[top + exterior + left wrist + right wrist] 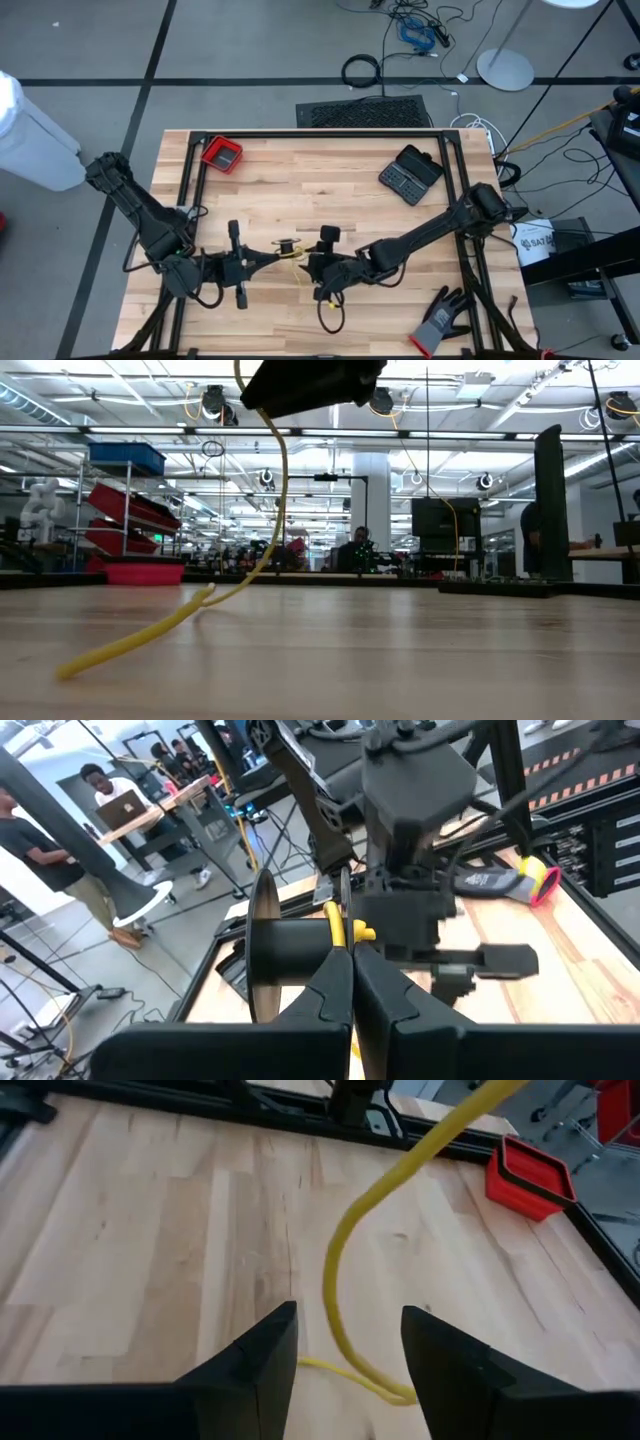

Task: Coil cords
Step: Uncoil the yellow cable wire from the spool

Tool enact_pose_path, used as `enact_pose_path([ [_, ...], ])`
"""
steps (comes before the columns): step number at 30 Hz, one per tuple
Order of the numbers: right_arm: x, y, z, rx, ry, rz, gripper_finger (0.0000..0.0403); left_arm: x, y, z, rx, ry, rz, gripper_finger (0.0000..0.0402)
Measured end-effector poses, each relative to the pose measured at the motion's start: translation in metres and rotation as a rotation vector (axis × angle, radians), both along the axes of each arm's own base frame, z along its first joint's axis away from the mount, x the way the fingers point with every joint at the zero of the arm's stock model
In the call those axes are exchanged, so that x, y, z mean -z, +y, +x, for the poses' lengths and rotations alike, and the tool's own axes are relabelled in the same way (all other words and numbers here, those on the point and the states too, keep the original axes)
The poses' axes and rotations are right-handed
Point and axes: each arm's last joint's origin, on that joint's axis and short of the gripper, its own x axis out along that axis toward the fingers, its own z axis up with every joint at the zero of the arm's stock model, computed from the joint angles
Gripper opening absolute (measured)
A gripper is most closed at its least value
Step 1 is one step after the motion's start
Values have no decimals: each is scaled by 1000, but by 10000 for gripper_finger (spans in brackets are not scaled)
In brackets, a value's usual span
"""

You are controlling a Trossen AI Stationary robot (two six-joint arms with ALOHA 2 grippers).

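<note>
Both arms meet low on the worktop (400, 225), near six o'clock in the high view. The left end effector (350, 982) has its fingers pressed together on the rim of a black spool carrying the yellow cord (345, 1250) and held up off the surface. The right end effector (348, 1342) stands with its fingers apart and nothing between them, the cord's lower loop lying just ahead of its tips. From the spool the cord hangs down and trails flat along the wood toward seven o'clock in the low view. A black cord cannot be picked out with confidence. Risks, as judged: the spool could slip from the left grip under tension; the right fingers could close on bare wood and miss the thin cord; the free tail may snag and drag, loosening any turns on the spool.
</note>
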Motion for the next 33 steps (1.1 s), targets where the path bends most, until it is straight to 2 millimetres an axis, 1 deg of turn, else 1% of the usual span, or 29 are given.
enact_pose_path([
  [4, -5, 1, -2, -30, -8, 29, 164, 0, 0, 0, -2, -1, -7, 0],
  [10, 0, 1, -1, -32, 17, 20, 162, 0, 0, 0, -5, -3, -17, 0],
  [13, 0, 0, -1, -24, 13, 20, 154, 0, 0, 0, -5, -3, -17, 0],
  [16, 0, -1, 0, -22, 14, 19, 131, 0, 0, 0, -5, -3, -17, 0],
  [20, 0, -3, 0, -24, 20, 23, 90, 0, 0, 0, -5, -3, -17, 0],
  [26, 1, -3, -1, -23, 36, 16, 13, 0, 0, 0, -5, -3, -17, 0],
  [31, 2, -4, -1, -23, 48, 4, 4, 0, 0, 0, 17, 2, -21, 0],
  [33, 0, -5, -5, -20, 70, 0, 3, 1, -1, 0, 30, 8, -20, 0],
])
